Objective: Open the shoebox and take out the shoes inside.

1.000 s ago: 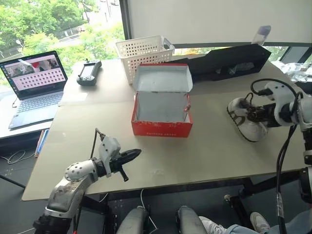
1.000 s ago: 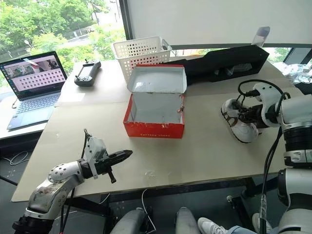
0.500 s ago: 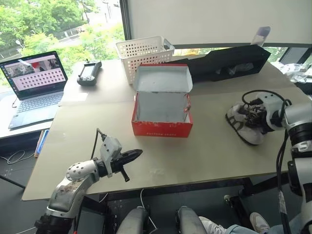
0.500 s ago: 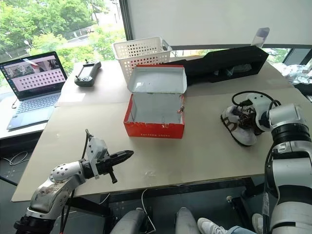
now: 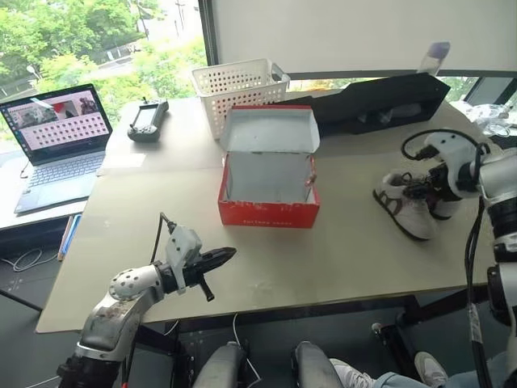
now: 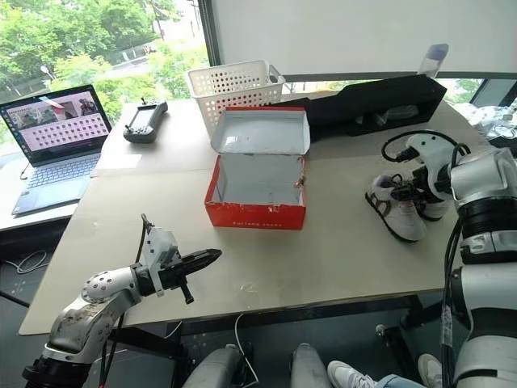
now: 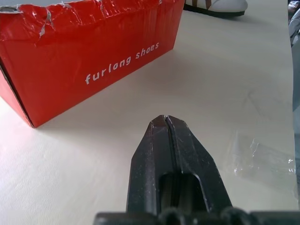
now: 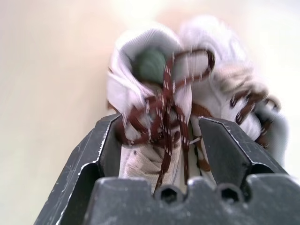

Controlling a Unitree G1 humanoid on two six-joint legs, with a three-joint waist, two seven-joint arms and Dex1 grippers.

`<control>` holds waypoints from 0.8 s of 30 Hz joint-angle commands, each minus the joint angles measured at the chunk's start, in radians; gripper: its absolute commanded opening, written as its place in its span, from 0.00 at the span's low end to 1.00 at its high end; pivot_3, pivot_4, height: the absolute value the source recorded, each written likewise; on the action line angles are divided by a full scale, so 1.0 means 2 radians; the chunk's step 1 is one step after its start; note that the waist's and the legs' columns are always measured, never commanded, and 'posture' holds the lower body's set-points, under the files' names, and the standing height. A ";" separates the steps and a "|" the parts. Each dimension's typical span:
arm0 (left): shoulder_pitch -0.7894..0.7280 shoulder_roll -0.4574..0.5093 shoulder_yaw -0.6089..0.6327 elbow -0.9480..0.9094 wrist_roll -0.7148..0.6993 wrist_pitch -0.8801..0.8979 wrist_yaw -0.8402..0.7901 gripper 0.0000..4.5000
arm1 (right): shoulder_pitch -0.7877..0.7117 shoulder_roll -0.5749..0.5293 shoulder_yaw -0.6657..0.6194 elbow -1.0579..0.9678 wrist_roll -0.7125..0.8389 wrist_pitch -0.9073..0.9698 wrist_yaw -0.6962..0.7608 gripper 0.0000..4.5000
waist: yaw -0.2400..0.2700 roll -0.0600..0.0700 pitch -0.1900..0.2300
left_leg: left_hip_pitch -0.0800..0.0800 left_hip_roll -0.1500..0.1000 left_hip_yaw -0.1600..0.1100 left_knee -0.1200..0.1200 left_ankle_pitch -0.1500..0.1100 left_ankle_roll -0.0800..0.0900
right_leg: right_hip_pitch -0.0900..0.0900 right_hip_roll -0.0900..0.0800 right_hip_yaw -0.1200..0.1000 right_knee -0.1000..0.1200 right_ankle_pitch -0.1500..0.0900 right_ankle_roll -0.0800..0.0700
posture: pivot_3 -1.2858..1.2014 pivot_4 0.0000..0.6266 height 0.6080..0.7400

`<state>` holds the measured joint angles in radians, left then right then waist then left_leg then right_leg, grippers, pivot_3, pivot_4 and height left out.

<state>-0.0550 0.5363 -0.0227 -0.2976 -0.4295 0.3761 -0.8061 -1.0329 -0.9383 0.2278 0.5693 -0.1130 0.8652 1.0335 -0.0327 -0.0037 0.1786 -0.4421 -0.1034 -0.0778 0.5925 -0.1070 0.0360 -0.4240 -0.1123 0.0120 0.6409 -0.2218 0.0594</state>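
Pale and wide, the table [image 5: 339, 259] stands before a big window with green trees outside. Near its middle sits the red shoebox [image 5: 268, 212], its hinged lid [image 5: 270, 129] tipped back and upright, the white inside showing with nothing visible in it. White lettering runs along the box's front wall in the left wrist view. Well to the right of the box, near the table's right edge, the shoes [image 6: 397, 208] lie together on the tabletop, white with dark red laces. The right gripper [image 8: 161, 140] hangs just over them with its two black fingers spread apart, the laces showing between them; whether either finger touches a shoe I cannot tell. The left gripper [image 5: 224, 258] hovers over the near edge of the table, clenched tight on nothing, pointing toward the box. Behind the box stand a white basket [image 5: 234, 87] and a long black case [image 5: 380, 101]. On the left lie a handheld controller [image 5: 147, 120] and an open laptop [image 5: 58, 137].
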 commanded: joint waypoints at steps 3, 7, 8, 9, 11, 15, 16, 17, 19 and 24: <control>-0.007 0.005 0.005 -0.014 -0.003 -0.015 -0.013 0.00 | 0.017 -0.035 -0.018 -0.115 0.027 0.058 0.037 0.69 | 0.003 0.000 0.000 | 0.000 0.000 0.000 0.000 0.000 0.000 | 0.000 -0.001 0.000 0.000 -0.001 -0.002 | 0.52 0.24 0.99; -0.010 0.010 0.008 -0.032 -0.010 -0.024 -0.029 0.00 | 0.012 -0.045 -0.033 -0.133 0.045 0.069 0.043 0.69 | 0.005 0.000 0.000 | 0.000 0.000 0.000 0.000 0.000 0.000 | 0.000 -0.001 0.000 0.000 -0.002 -0.003 | 0.52 0.24 0.99; -0.012 0.011 0.009 -0.033 -0.012 -0.022 -0.030 0.00 | 0.011 -0.048 -0.035 -0.134 0.048 0.069 0.043 0.69 | 0.006 0.000 0.000 | 0.000 0.000 0.000 0.000 0.000 0.000 | 0.000 -0.001 0.000 0.000 -0.002 -0.003 | 0.52 0.24 0.99; -0.014 0.012 0.010 -0.033 -0.012 -0.023 -0.030 0.00 | 0.010 -0.050 -0.038 -0.136 0.053 0.069 0.044 0.69 | 0.007 0.000 0.000 | -0.001 0.000 0.000 0.000 0.000 0.000 | 0.000 -0.001 0.000 0.000 -0.002 -0.003 | 0.52 0.24 0.99; -0.015 0.011 0.015 -0.032 -0.015 -0.021 -0.028 0.00 | 0.007 -0.053 -0.047 -0.142 0.066 0.072 0.049 0.69 | 0.008 0.000 0.000 | -0.001 0.000 0.000 0.000 0.000 0.000 | 0.000 -0.001 0.000 0.000 -0.002 -0.003 | 0.52 0.24 0.99; -0.017 0.003 0.045 -0.018 -0.030 -0.008 -0.004 0.00 | 0.008 -0.053 -0.069 -0.162 0.098 0.086 0.057 0.69 | 0.008 0.000 0.000 | -0.001 0.000 0.000 0.000 0.000 0.000 | 0.000 -0.001 0.000 0.000 -0.002 -0.003 | 0.52 0.24 0.99; -0.024 -0.003 0.064 -0.004 -0.037 0.000 0.016 0.00 | 0.012 -0.050 -0.078 -0.172 0.107 0.086 0.055 0.69 | 0.008 0.000 0.000 | -0.001 0.000 0.000 0.000 0.000 0.000 | -0.001 -0.001 0.000 0.000 -0.002 -0.003 | 0.52 0.24 0.99; -0.034 -0.009 0.084 0.012 -0.040 0.005 0.040 0.00 | 0.018 -0.047 -0.088 -0.183 0.114 0.085 0.049 0.69 | 0.008 0.000 0.000 | -0.001 0.000 0.000 0.000 0.000 0.000 | -0.001 -0.001 0.000 0.000 -0.002 -0.003 | 0.52 0.24 0.99; -0.060 -0.027 0.126 0.051 -0.034 0.007 0.104 0.00 | 0.034 -0.031 -0.103 -0.204 0.110 0.074 0.007 0.69 | 0.009 0.000 0.000 | -0.001 0.001 0.000 0.000 0.000 0.000 | -0.001 -0.001 0.000 0.000 -0.002 -0.003 | 0.52 0.24 0.99; -0.102 -0.073 0.188 0.093 -0.017 -0.002 0.227 0.00 | 0.071 0.037 -0.141 -0.271 0.095 0.073 -0.114 0.69 | 0.009 -0.002 -0.001 | -0.001 0.001 0.000 0.001 0.000 0.000 | 0.000 -0.001 -0.001 -0.001 0.001 0.001 | 0.52 0.24 0.99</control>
<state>-0.2487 0.4007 0.3194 -0.1061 -0.4747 0.3907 -0.4158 -0.8896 -0.8693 -0.0099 0.0995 0.0907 1.0313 0.8792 -0.0156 -0.0078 0.1775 -0.4446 -0.1025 -0.0776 0.5947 -0.1071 0.0362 -0.4248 -0.1141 0.0110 0.6397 -0.2201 0.0619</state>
